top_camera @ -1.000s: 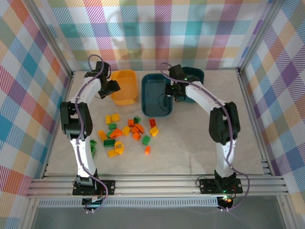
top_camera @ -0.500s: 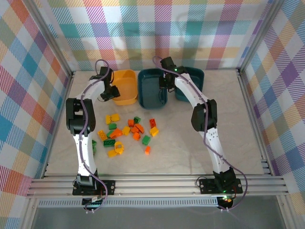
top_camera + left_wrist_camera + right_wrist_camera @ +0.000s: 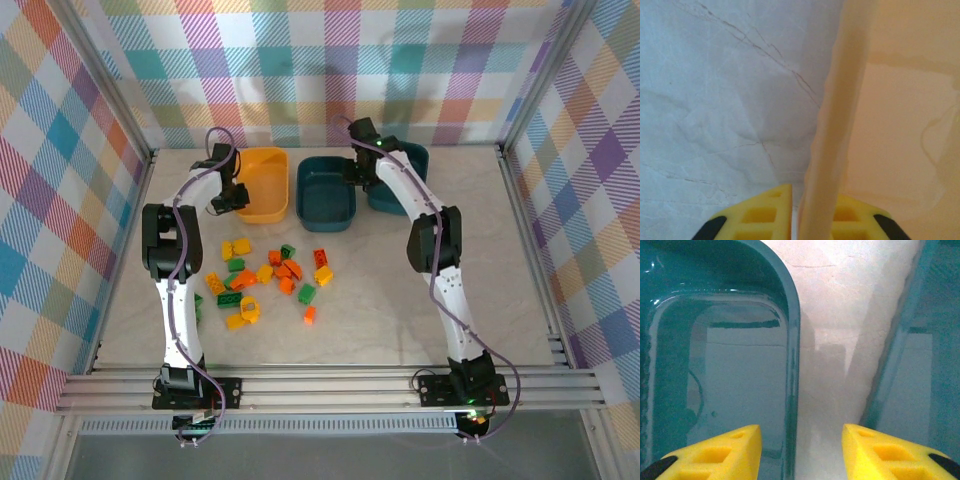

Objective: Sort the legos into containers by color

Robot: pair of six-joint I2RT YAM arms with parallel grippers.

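**Bins lined up at the back; bricks not yet sorted.**
Upper left, your left gripper point(image 3: 230, 198) has just clamped on the left wall of the yellow bin point(image 3: 262, 182); below centre, the bricks point(image 3: 270, 278) lie loose on the table point(image 3: 400, 300), none binned; the middle teal bin point(image 3: 325, 192) has slid back into line; your right gripper point(image 3: 362, 172) has let go, jaws apart above the gap beside the far teal bin point(image 3: 410, 165); sorting looks ready to begin.
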